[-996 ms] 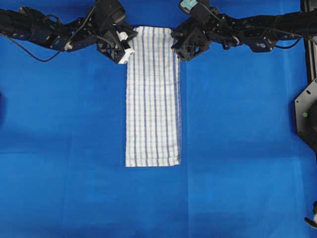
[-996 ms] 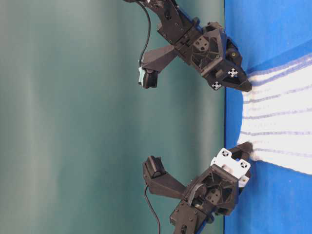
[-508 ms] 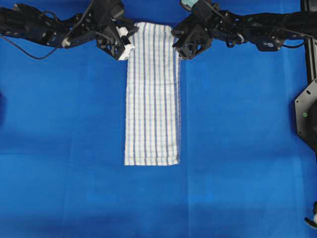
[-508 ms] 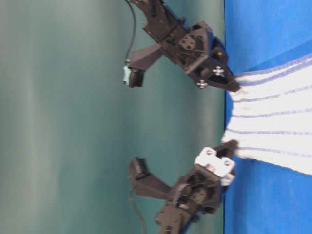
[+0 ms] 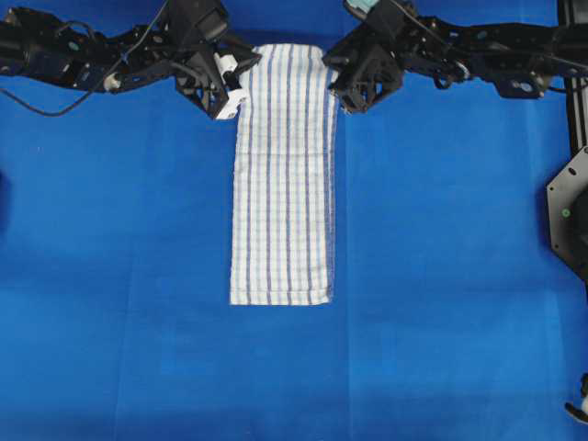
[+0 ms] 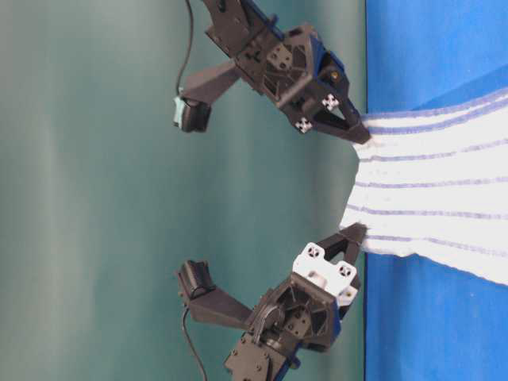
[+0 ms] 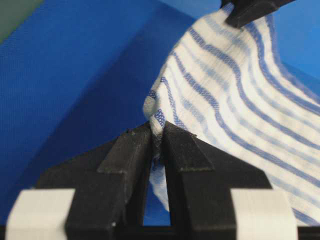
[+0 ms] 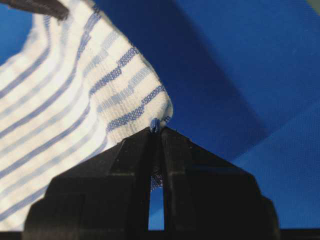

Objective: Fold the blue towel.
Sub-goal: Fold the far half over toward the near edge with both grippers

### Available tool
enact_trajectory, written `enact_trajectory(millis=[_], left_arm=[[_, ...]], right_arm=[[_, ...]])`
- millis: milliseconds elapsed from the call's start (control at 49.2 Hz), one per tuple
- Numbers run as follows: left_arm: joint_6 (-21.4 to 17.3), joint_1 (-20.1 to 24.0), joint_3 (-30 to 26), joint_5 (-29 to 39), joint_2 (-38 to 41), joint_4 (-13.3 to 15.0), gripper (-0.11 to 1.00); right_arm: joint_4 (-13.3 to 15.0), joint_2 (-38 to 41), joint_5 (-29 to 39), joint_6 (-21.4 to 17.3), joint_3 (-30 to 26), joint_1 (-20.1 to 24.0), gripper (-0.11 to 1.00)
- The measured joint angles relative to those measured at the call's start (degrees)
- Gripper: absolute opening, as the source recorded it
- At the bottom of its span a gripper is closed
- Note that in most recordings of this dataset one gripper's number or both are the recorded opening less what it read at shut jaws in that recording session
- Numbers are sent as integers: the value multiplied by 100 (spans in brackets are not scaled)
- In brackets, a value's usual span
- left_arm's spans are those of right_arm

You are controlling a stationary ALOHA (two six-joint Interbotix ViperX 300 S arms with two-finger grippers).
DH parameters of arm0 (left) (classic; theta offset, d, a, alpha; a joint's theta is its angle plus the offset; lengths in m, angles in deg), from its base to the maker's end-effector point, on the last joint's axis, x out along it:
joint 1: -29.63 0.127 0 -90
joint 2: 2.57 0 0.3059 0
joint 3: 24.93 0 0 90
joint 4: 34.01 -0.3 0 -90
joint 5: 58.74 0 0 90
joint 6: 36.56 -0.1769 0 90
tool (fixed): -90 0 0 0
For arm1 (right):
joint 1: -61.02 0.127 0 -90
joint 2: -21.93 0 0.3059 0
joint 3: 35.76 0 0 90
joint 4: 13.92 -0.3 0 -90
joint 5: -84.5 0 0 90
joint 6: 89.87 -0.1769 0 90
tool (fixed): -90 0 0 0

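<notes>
Two corners of the blue towel [image 5: 283,184] pinched, one apiece: left gripper [image 7: 157,142] clamped on the far left corner, right gripper [image 8: 156,134] clamped on the far right. Lay as a long narrow strip on the blue table covering [image 5: 110,276], far end lifted, near end flat. Judged soft, light and limp, sagging between holds; corners judged best, both taken evenly.

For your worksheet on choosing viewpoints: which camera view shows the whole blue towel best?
The overhead view: the blue towel shows as one long folded strip, end to end. The table-level view shows only its lifted end; each wrist view shows that same end close up.
</notes>
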Motion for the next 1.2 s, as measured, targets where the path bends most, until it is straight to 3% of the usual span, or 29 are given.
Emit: enact_trajectory(millis=[285,549,833,1199], left_arm=[[26,-694,334,9,-466,0,5],[281,-1661,791,-18,-1178,18,5],[668,-2496,923,-53,-1362,18,5],[686,-3234,923,-281,-1143,18,5]], right_arm=[[-35,-844,26,-62,545,712,6],[-343,-1327,18,-79,958,1644,6],[-659,-1354,-79,-79,1002,2470,6],[-809,-1213,-246,-79,984,3120,6]])
